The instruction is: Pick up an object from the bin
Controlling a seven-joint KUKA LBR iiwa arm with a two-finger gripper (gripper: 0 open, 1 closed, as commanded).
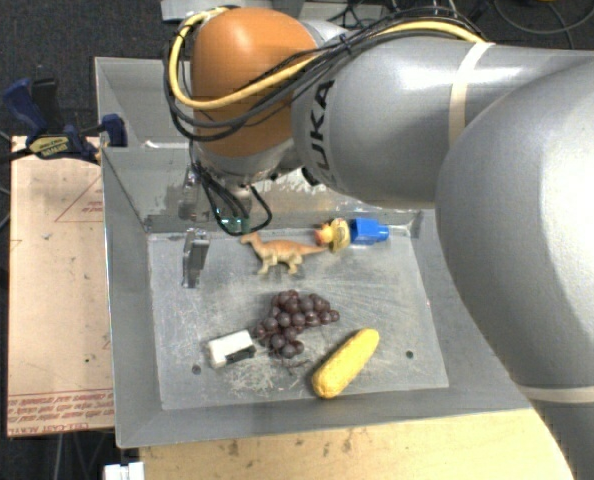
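At lower centre lay a yellow corn cob [345, 362], a white block [230, 348] and purple grapes [295, 323]. Beyond them, mid-frame, stood a tan toy dinosaur [280, 252], the thing nearest the jaws. The jaws hung to its left over bare bin [397, 298] floor; how wide they stood could not be told. The dinosaur looked like light, stiff plastic, best pinched across the body.

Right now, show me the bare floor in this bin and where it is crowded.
Bare: the right floor of the bin, between the yellow-and-blue toy and the corn cob; the left strip between the gripper and the white block. Crowded: front centre, where block, purple grapes and corn lie close; the tan dinosaur lines the back.
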